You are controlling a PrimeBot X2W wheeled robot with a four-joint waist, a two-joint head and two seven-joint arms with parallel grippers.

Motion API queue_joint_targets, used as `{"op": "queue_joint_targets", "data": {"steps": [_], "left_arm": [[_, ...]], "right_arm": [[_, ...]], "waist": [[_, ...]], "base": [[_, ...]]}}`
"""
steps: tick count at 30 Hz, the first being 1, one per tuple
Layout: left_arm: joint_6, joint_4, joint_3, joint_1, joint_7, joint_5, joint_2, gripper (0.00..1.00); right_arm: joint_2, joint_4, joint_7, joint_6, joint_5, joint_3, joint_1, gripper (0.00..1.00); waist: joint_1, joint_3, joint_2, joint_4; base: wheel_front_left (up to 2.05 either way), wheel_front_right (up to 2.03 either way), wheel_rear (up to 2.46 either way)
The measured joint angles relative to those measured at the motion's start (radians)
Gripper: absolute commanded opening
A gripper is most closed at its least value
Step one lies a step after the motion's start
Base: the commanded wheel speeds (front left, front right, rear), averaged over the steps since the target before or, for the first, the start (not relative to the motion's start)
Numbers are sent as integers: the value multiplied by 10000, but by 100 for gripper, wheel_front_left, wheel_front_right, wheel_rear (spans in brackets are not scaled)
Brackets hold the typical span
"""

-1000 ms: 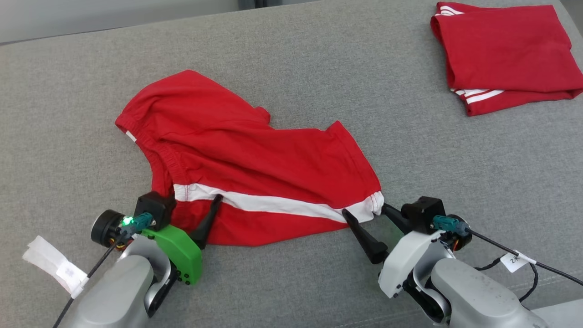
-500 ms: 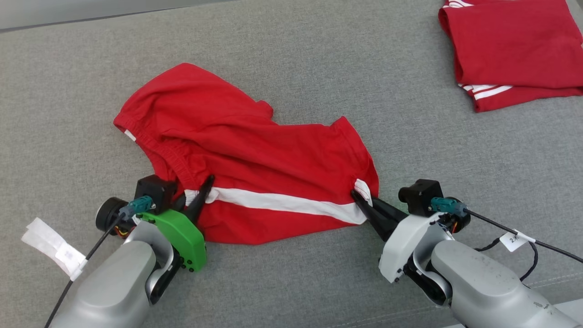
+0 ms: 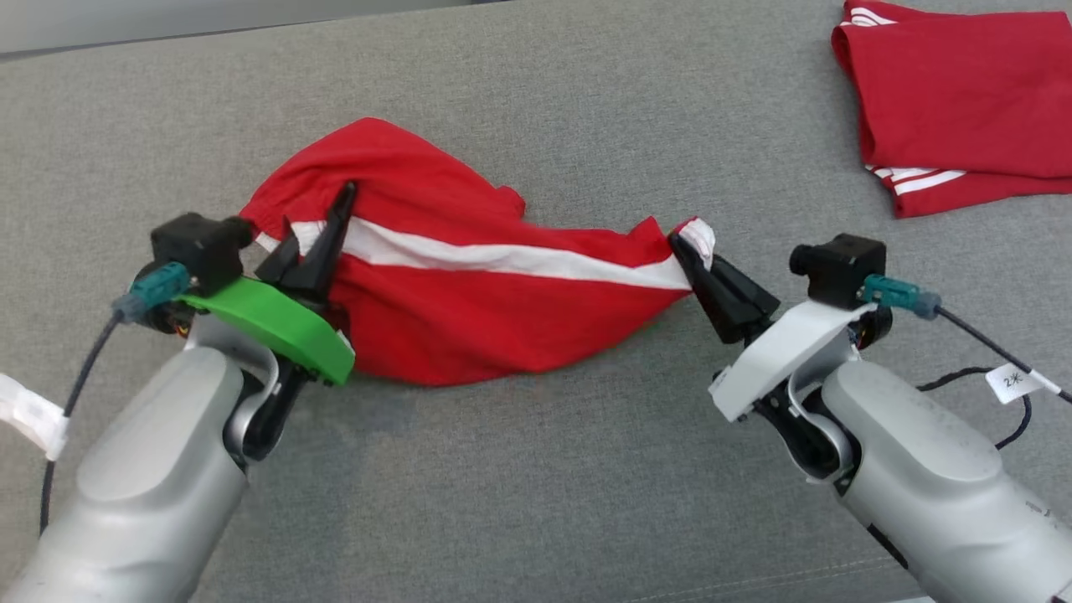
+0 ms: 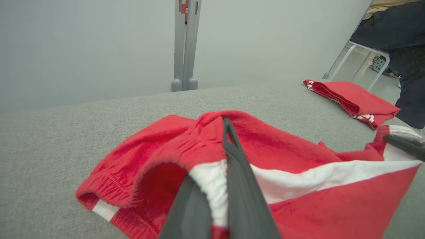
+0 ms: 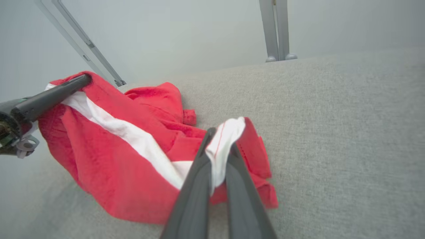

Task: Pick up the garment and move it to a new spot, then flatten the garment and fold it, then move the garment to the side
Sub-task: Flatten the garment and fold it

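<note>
Well apart from the garment [image 3: 469, 335] both jaws clamp lies folded red clothing [image 3: 963, 100].

Left gripper [image 3: 322, 219] and right gripper [image 3: 682, 251] held apart, fingers [image 4: 240, 192] pinched together.

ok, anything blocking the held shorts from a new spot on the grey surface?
Nothing visible. The left gripper and right gripper are shut on the red shorts at the ends of the white stripe. The folded red garment on the grey surface lies far right, well apart.
</note>
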Motion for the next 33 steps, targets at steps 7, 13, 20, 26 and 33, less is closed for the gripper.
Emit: {"op": "queue_joint_targets", "data": {"steps": [7, 13, 20, 26, 33], "left_arm": [[0, -56, 709, -1759, 77, -499, -31, 0], [0, 497, 853, -4709, 802, -708, 84, 0], [0, 1476, 635, -8145, 909, -667, -272, 0], [0, 1939, 230, -9937, 464, -911, -700, 0], [0, 1680, -497, -9741, 127, -1505, -614, 0]], "right_arm": [[94, -127, 0, -2, 610, -458, -1748, 0], [742, 941, 0, -2, 1262, -920, -4846, 0], [1264, 2777, -2, -2, 1354, -2205, -8410, 0], [1496, 3438, -2, -2, 711, -3196, -10068, 0], [1611, 3218, -2, -2, 491, -3033, -9693, 0]], "waist": [[0, 373, 0, 130], [0, 1073, 0, 66], [1, 2034, 0, -48], [1, 2571, 0, -138], [1, 2611, 0, -178]], "base": [[0, 0, 0], [0, 0, 0], [0, 0, 0], [0, 0, 0], [0, 0, 0]]}}
